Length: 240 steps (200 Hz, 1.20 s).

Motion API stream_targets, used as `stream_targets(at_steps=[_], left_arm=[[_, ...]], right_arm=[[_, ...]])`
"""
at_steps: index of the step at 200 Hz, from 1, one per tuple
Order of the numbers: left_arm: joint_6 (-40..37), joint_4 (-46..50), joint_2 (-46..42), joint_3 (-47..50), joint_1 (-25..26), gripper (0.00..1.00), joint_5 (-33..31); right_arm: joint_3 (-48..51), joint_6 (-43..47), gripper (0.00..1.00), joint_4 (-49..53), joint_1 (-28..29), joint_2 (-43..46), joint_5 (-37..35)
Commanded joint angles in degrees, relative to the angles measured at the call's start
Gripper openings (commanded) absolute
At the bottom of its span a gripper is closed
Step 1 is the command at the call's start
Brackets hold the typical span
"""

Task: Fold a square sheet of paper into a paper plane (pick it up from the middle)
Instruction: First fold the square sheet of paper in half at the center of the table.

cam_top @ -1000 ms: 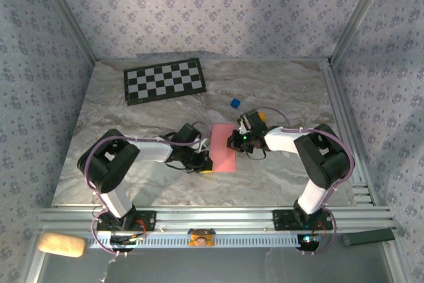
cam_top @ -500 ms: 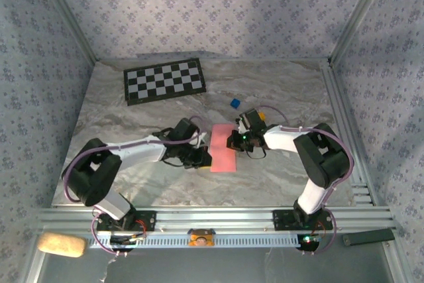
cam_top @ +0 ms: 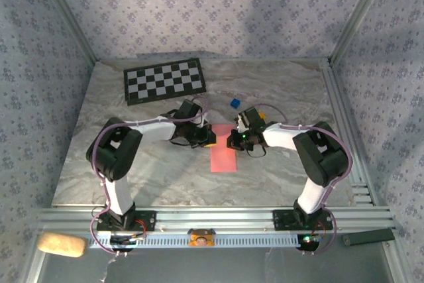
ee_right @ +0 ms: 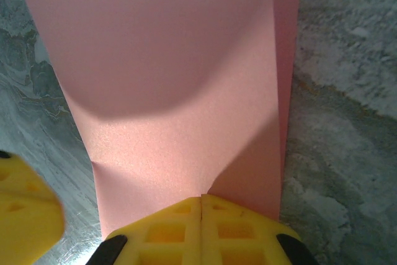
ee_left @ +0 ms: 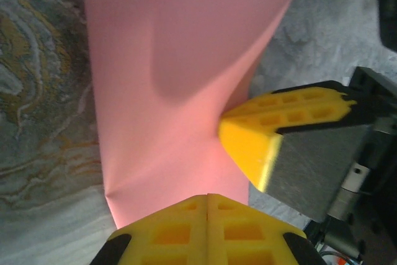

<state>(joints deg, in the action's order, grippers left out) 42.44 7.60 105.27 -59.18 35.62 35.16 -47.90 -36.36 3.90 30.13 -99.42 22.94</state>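
The salmon-pink square sheet of paper (cam_top: 223,157) lies folded into a narrow strip on the marble table between the two arms. My left gripper (cam_top: 208,141) is shut at the strip's far left edge. In the left wrist view its tips (ee_left: 208,198) rest on the paper (ee_left: 173,60), and I cannot tell whether paper is between them. My right gripper (cam_top: 233,141) is shut at the far right edge. In the right wrist view a raised layer of paper (ee_right: 173,91) runs into the seam of the right gripper (ee_right: 201,198). The two grippers stand close together.
A black-and-white checkerboard mat (cam_top: 164,80) lies at the back left. A small blue block (cam_top: 234,103) sits just beyond the grippers. A tan roll (cam_top: 61,244) and a dark bar (cam_top: 368,236) lie below the table's front rail.
My left gripper has slid from the strip's near left corner along its left edge to the far end. The paper's far end looks narrower. The right gripper has stayed in place.
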Motion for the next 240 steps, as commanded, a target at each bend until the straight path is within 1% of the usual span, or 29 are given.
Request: stream_targets(at_steps=[1, 24, 52, 74, 134, 185, 240], left_arm=[[-1.23, -0.83, 1.85, -0.73, -0.63, 0.0, 0.38], [-2.72, -0.04, 3.17, 0.49, -0.77, 0.0, -1.81], [-2.92, -1.06, 5.66, 2.94, -0.83, 0.0, -2.1], [-2.91, -1.42, 5.28, 3.98, -0.98, 0.0, -2.28], [-4.12, 4.09, 1.07, -2.99, -1.95, 0.0, -0.56], [-4.32, 3.44, 5.34, -6.05, -2.7, 0.0, 0.04], [-5.57, 3.11, 9.09, -4.18, -4.0, 0.0, -2.1]], right_arm=[[2.89, 0.77, 0.0, 8.67, -0.27, -3.16, -4.84], [3.06, 0.79, 0.0, 8.69, -0.27, -2.8, -5.1], [3.19, -0.73, 0.0, 8.73, -0.07, -2.71, -5.39], [3.45, -1.03, 0.0, 8.76, 0.11, -2.5, -5.78], [3.72, -1.02, 0.0, 9.08, 0.19, -2.01, -6.17], [3.85, -1.17, 0.0, 8.83, 0.19, -2.01, -6.3], [4.56, -1.52, 0.0, 8.3, 0.25, -1.93, -6.44]])
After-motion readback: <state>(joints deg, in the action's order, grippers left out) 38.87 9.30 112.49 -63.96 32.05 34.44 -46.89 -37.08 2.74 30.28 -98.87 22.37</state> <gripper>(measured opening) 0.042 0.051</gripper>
